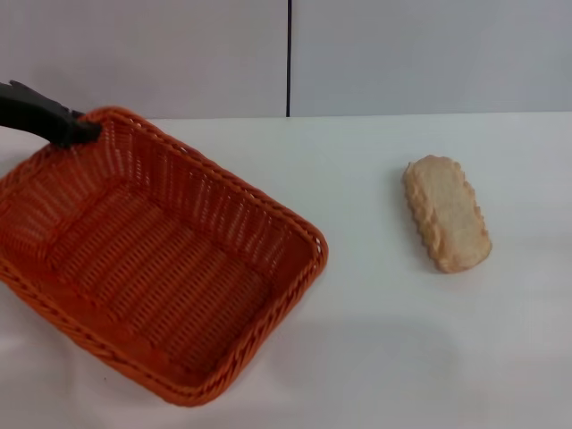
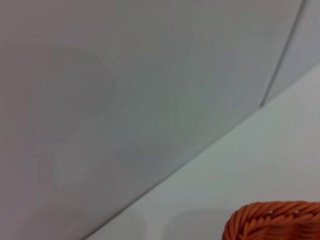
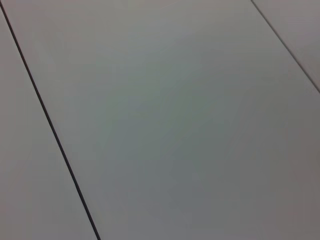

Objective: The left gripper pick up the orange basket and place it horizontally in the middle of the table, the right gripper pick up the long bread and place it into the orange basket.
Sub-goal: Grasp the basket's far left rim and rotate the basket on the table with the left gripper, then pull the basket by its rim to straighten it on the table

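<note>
The orange basket (image 1: 161,259) lies at an angle on the left of the white table (image 1: 375,340), one corner toward the middle. My left gripper (image 1: 79,132), a black tapered tip, reaches in from the left edge and meets the braided rim at the basket's far left corner, shut on it. A piece of that rim (image 2: 272,220) shows in the left wrist view. The long bread (image 1: 447,213) rests pale face up on the right half of the table, well apart from the basket. My right gripper is out of view; its wrist camera sees only grey panels.
A grey wall with a dark vertical seam (image 1: 289,58) runs behind the table's far edge. Bare tabletop lies between the basket and the bread and in front of the bread.
</note>
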Motion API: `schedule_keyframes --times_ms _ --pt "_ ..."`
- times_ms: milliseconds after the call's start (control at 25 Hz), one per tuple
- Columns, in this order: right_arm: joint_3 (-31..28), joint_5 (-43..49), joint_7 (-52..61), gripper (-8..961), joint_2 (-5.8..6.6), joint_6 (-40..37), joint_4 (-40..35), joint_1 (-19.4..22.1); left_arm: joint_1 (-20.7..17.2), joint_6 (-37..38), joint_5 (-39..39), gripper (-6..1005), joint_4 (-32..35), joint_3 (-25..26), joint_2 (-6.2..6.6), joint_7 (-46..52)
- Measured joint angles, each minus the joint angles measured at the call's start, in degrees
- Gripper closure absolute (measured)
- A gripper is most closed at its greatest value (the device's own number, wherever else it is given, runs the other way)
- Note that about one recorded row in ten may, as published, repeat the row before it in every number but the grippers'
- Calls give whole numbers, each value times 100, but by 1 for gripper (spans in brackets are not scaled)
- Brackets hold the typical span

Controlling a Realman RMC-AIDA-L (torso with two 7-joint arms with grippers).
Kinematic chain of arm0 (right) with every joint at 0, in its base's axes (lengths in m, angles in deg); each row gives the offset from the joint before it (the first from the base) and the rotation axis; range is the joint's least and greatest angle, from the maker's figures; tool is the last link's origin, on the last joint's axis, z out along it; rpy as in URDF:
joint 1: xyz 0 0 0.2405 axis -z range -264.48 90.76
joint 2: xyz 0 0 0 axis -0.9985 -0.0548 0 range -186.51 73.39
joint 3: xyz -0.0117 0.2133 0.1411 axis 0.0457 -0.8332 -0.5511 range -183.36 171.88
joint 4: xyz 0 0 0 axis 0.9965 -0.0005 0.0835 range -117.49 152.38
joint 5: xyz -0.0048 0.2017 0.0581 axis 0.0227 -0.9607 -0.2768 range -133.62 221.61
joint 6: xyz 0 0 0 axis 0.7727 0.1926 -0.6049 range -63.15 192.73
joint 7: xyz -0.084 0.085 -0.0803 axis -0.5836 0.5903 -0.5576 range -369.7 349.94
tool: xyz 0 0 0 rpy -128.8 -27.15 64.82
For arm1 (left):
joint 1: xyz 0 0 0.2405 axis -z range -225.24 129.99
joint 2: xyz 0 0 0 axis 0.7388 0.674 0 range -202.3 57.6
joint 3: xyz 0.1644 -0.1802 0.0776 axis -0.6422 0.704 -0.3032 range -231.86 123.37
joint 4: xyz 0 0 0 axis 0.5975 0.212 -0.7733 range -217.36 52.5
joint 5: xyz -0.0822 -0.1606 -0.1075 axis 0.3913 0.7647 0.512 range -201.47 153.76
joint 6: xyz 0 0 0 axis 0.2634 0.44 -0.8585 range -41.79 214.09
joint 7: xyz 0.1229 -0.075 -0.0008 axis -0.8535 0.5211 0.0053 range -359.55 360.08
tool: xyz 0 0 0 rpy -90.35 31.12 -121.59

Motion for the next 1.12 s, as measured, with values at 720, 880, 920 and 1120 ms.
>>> schedule_keyframes --times_ms 720,880,920,1120 --pt "-1 -12 12 262 9 74 -6 -97 -565 757 1496 790 58 1028 442 1791" --pt "-3 -12 12 263 9 74 -12 -116 -732 830 1579 777 58 1049 448 2034" --pt "-5 -12 12 263 9 74 -15 -117 -755 838 1593 774 53 1056 444 2058" --pt "-10 -12 12 263 15 140 -32 -128 -972 984 1862 757 -18 1117 388 2261"
